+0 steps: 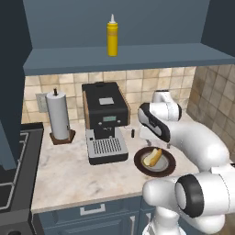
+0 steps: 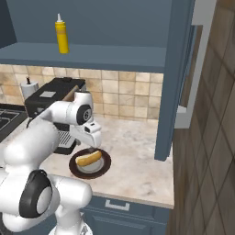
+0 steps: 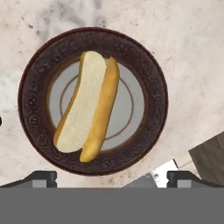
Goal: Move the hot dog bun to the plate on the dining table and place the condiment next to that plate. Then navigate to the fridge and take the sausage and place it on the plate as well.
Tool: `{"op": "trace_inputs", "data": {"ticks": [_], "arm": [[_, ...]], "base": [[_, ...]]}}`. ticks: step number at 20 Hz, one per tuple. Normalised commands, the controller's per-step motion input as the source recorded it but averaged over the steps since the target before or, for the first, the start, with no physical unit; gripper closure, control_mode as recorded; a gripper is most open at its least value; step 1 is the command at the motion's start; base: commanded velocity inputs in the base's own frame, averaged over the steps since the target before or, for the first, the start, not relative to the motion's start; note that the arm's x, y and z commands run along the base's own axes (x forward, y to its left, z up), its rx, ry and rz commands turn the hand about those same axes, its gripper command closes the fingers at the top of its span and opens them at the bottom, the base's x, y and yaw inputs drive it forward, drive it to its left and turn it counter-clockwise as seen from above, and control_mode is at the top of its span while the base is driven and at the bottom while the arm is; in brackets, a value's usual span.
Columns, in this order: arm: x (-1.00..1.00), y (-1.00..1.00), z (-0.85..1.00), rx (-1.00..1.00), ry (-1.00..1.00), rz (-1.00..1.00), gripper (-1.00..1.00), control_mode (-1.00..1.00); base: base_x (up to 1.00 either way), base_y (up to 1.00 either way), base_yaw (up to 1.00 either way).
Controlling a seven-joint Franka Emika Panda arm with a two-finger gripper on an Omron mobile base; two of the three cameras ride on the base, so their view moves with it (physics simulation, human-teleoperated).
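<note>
On counter, left base view: bun (image 1: 153,157) is seen on dark plate (image 1: 140,164); condiment (image 1: 112,37) on shelf (image 1: 137,54).
Right base view: gripper (image 2: 95,146) is held above bun.
Hand view: jaws are spread wide, nothing gripped.
Risk: bun may be pushed aside if descent is off-centre.

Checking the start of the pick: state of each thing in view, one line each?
gripper: open, above the bun, holding nothing
bun: split open, lying on the dark plate, not gripped
dark plate: flat on the counter, holds the bun
yellow bottle: upright on the shelf, cap on
paper towel roll: upright on its holder
coffee machine: on the counter, no cup on its tray
</note>
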Motion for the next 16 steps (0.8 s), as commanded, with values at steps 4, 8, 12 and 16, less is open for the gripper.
{"op": "trace_inputs", "data": {"ticks": [4, 8, 12, 16], "arm": [[0.36, 0.0, -0.34, 0.0, 0.13, 0.0, -1.0, -1.0], [0.25, 0.0, -0.37, 0.0, 0.11, 0.0, -1.0, -1.0], [0.09, 0.0, -0.39, 0.0, 0.06, 0.0, -1.0, -1.0], [0.0, 0.0, -0.38, 0.0, 0.01, 0.0, -1.0, -1.0]], "base": [[0.0, 0.0, 0.0], [0.0, 0.0, 0.0], [0.0, 0.0, 0.0], [0.0, 0.0, 0.0]]}}
